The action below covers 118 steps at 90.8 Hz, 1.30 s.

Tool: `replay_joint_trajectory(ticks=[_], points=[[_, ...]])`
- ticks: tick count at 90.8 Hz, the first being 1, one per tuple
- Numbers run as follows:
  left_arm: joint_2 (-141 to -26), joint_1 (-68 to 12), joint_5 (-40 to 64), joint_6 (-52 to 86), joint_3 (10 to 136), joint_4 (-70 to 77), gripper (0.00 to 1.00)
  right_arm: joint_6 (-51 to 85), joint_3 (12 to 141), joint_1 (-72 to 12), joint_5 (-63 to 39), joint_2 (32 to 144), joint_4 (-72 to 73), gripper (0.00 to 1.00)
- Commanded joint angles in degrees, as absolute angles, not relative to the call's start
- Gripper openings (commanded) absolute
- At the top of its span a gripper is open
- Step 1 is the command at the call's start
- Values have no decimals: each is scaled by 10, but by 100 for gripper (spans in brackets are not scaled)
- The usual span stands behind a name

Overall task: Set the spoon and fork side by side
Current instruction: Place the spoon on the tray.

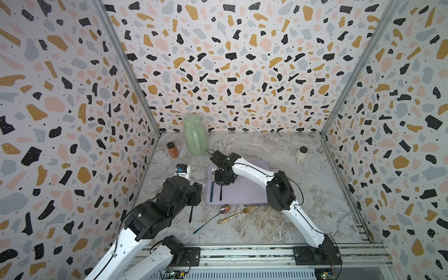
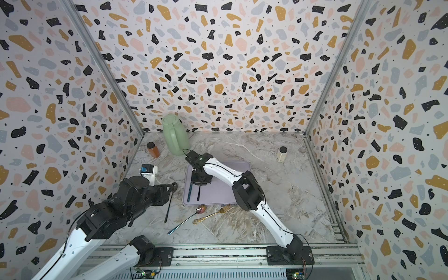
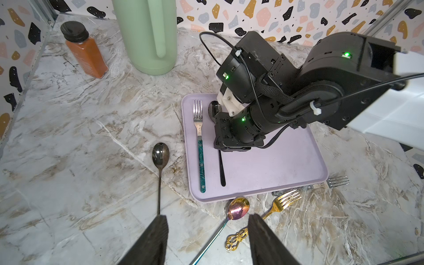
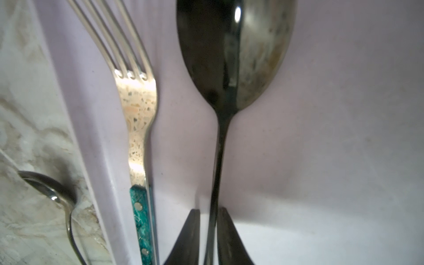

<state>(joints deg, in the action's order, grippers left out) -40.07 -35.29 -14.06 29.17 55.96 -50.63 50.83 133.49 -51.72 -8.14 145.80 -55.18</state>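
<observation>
On the lilac tray [image 1: 244, 197] [image 3: 263, 174] a teal-handled silver fork [image 1: 212, 186] [image 3: 199, 128] [image 4: 138, 110] lies along the left rim. A black spoon [image 1: 220, 194] [image 3: 222, 167] [image 4: 231, 57] lies parallel right beside it, bowl pointing the same way. My right gripper [image 4: 208, 212] is low over the tray, its fingers straddling the spoon's thin handle with a narrow gap on one side, so it is slightly open. My left gripper [image 3: 207, 218] hovers open over the bare table to the left of the tray, holding nothing.
A dark spoon [image 3: 160, 153] lies left of the tray. An iridescent spoon [image 3: 238, 207], a gold fork [image 3: 283, 202] and a silver fork [image 3: 338, 181] lie at its near edge. Green jug [image 1: 194, 135], orange bottle [image 1: 172, 149], cream bottle [image 1: 301, 154] stand behind.
</observation>
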Motion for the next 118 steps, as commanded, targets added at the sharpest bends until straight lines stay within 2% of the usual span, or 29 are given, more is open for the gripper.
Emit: replay_joint_trajectory(ticks=[1, 23, 51, 84, 97, 118], points=[[-399, -350, -142, 285, 555, -496, 59, 510, 1351, -522, -74, 1460, -561, 20], [-396, -350, -131, 280, 550, -488, 60, 493, 1350, -523, -29, 1468, -575, 18], [-399, -350, -128, 277, 550, -483, 60, 494, 1350, -532, -38, 1470, -560, 15], [-405, -350, -121, 278, 549, -484, 60, 500, 1351, -542, -51, 1469, -550, 16], [-406, -350, -125, 284, 546, -486, 61, 499, 1351, -536, -48, 1438, -550, 24], [-418, -350, -108, 294, 524, -470, 61, 472, 1282, -511, -24, 1328, -553, 26]])
